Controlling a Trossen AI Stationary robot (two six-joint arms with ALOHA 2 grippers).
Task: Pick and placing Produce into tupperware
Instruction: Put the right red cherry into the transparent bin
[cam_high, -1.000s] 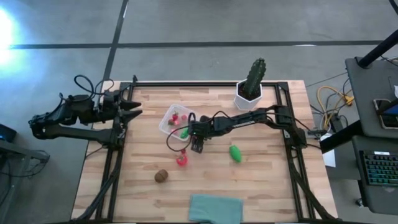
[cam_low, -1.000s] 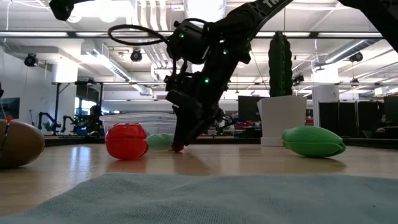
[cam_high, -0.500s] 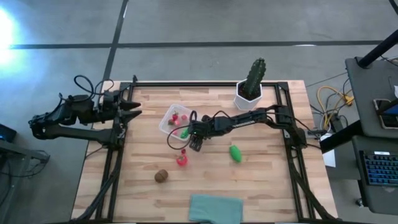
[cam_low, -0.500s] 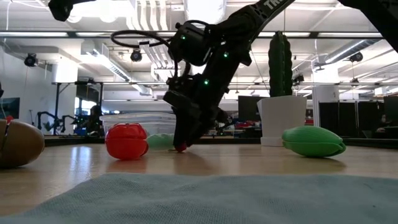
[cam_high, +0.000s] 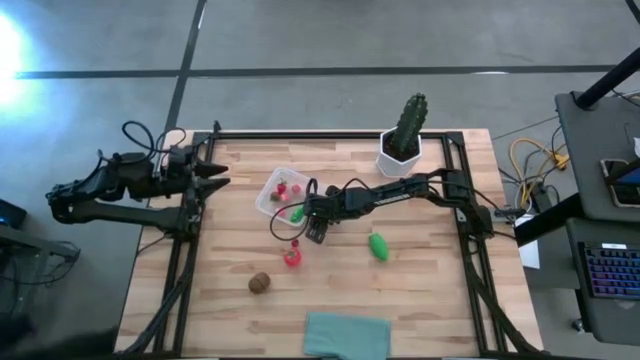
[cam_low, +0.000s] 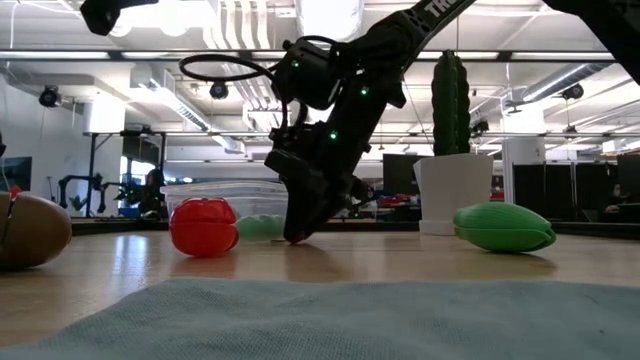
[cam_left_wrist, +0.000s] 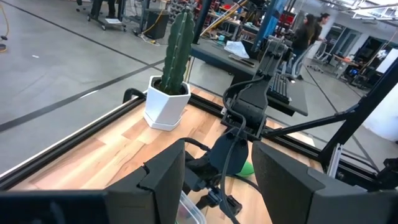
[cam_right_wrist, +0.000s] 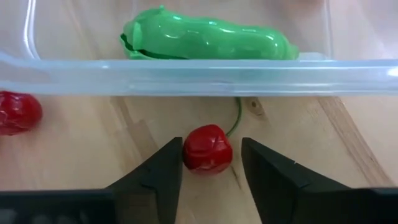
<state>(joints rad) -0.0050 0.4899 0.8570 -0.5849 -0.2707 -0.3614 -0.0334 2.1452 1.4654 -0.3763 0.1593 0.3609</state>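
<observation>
Pale wooden plank desk (cam_high: 430, 290) in a black frame, on a grey concrete floor; beyond it, an open workshop with ceiling ducts and strip lights. At the far edge, tall green cactus in a white pot (cam_high: 404, 140); at the near edge, folded teal cloth (cam_high: 346, 334).

Small clear plastic tupperware (cam_high: 268, 200) left of centre, holding one green oblong toy vegetable (cam_right_wrist: 208, 38) and a few tiny red pieces (cam_high: 283, 188). Green piece lying flat, long axis along the nearer container wall.

Loose on the desk: second green oblong piece (cam_high: 378, 246) right of centre, long axis roughly far-to-near; round red toy fruit (cam_high: 292, 258); brown kiwi-like ball (cam_high: 260, 283) nearer the cloth.

Right end effector (cam_right_wrist: 207, 169) down at the desk just outside the tupperware, narrowly spread around a small red cherry (cam_right_wrist: 207, 149): one finger touching it, a sliver of gap at the other. Cherry stem pointing toward the container wall.

Left end effector (cam_high: 215, 172) waiting at the desk's left edge, fingers apart, empty.
</observation>
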